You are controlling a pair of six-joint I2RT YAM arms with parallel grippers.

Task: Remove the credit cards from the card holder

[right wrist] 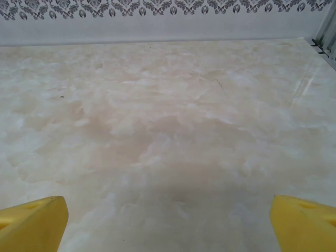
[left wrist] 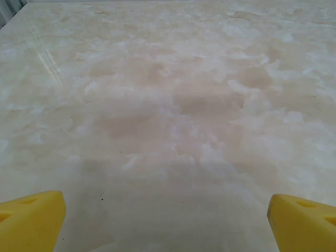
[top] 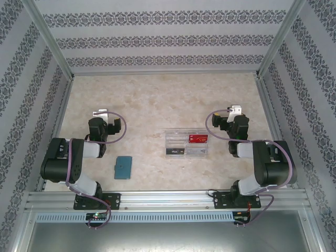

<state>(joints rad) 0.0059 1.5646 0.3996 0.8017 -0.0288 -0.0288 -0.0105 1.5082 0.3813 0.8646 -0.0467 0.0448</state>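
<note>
Marbled table [top: 157, 94] carries a clear box [top: 186, 144] at centre and, nearer the left arm, the flat closed card holder [top: 124, 167], so thin it may skid or stay shut under the left gripper [left wrist: 167, 223] and right gripper [right wrist: 168, 223], both spread wide, empty.

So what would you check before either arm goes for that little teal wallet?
1. Left gripper open and empty: ok, its yellow fingers stand wide apart over bare table.
2. Right gripper open and empty: ok.
3. Card holder lying flat with free space around it: ok, near the left arm's base.
4. Card holder apart from the clear compartmented box: ok.
5. Card holder opened: not ok, it looks closed.
6. Credit cards inside it: cannot tell.
</note>
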